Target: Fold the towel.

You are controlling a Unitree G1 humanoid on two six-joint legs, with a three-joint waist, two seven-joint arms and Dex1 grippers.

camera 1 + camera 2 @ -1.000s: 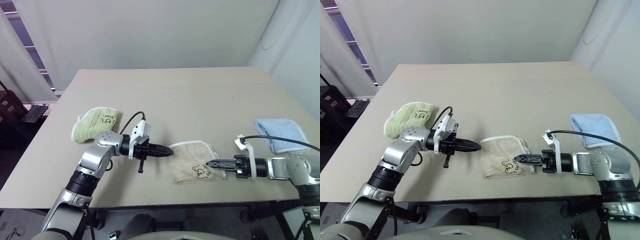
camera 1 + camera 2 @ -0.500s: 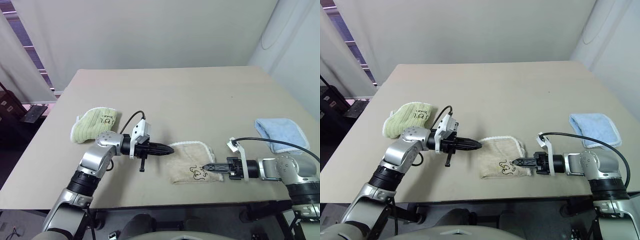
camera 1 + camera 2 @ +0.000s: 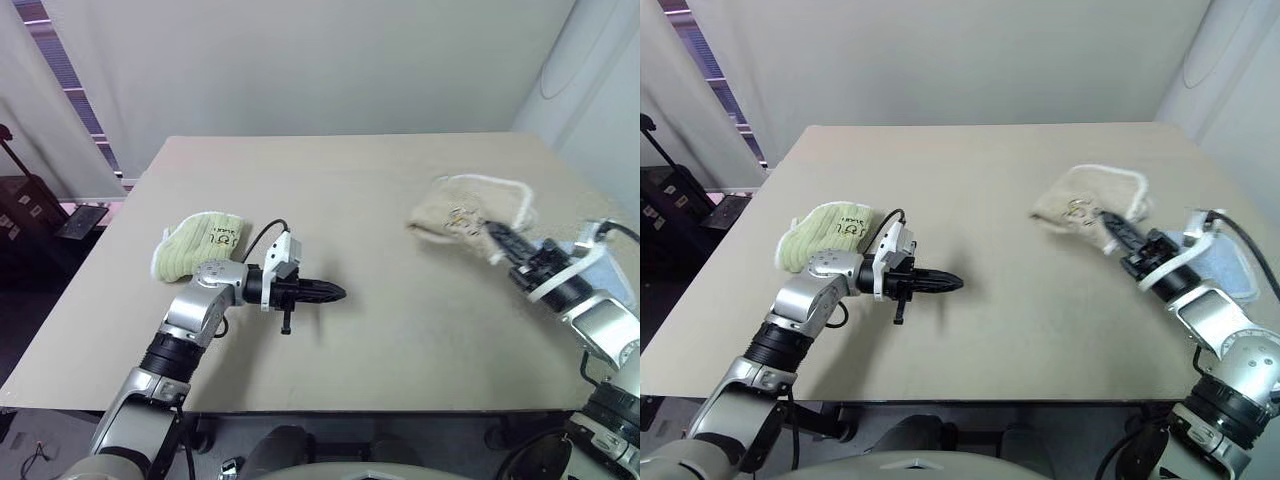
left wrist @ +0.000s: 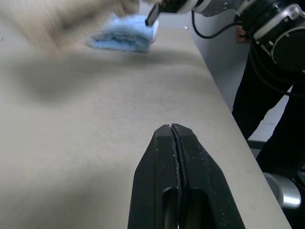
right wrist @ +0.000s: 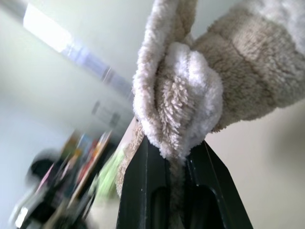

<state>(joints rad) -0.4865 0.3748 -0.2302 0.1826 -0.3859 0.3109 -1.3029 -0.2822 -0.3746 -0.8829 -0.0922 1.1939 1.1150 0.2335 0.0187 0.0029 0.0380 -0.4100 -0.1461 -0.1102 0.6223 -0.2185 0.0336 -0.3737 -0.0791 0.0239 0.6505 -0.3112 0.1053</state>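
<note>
Towel (image 3: 462, 212), beige with white rope edging, gathered into a loose bundle and lifted clear of the table (image 3: 400, 320) at the right of the frame. Right gripper (image 3: 497, 235): jaws clenched on a fold of the towel's white edge, seen close up in the right wrist view, where the fingers (image 5: 138, 191) pinch the pile between them; the bundle hangs from the fingertips toward the upper middle of the frame, dark scribbled marks visible only in the left and right eye views. Left gripper (image 3: 338, 293): jaws pressed together on nothing, fingers (image 4: 162, 191) meeting along a thin seam, pointing toward the right over bare tabletop at centre left, well apart from the towel. Yellow-green folded cloth (image 3: 198, 242) with black writing: on the table at left, just behind the left arm. Light blue folded cloth (image 3: 1218, 262): on the table at far right, partly behind the right arm.
</note>
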